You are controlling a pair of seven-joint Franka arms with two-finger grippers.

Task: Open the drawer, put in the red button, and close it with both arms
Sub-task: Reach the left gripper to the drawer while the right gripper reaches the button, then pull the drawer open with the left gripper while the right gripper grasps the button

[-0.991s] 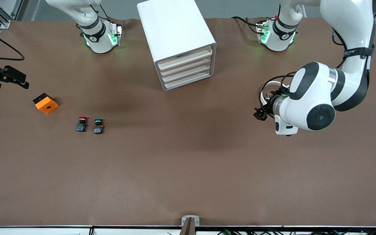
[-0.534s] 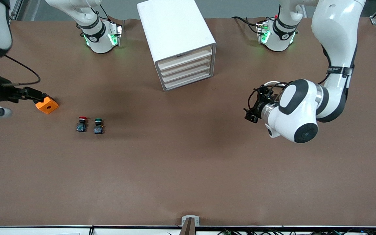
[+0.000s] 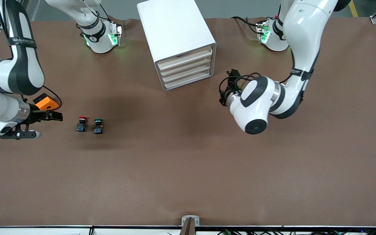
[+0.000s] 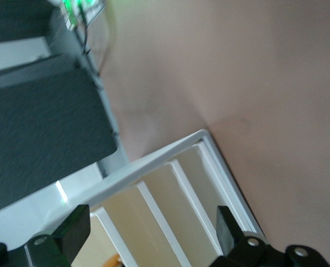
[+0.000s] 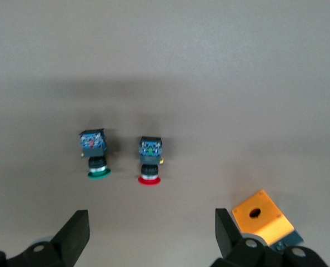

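Note:
The white cabinet [image 3: 175,29] stands between the two arm bases, and its several cream drawers [image 3: 185,69] are all shut. The red button [image 3: 82,123] lies on its side on the table toward the right arm's end, nearer the front camera than the cabinet. My right gripper [image 3: 56,116] hangs open and empty over the table beside it; in the right wrist view the red button [image 5: 149,159] lies ahead of the open gripper [image 5: 148,233]. My left gripper [image 3: 228,85] hovers open beside the cabinet, and in the left wrist view the gripper [image 4: 149,233] faces the drawer fronts [image 4: 159,203].
A green-capped button [image 3: 98,126] lies right beside the red one, toward the cabinet's side. An orange cube with a hole [image 3: 46,102] sits just under the right arm's wrist. The table mat [image 3: 188,163] stretches toward the front camera.
The right arm swept in from the table's end, past the orange cube toward the buttons. The left arm swung toward the cabinet's drawer fronts. Both grippers stayed open.

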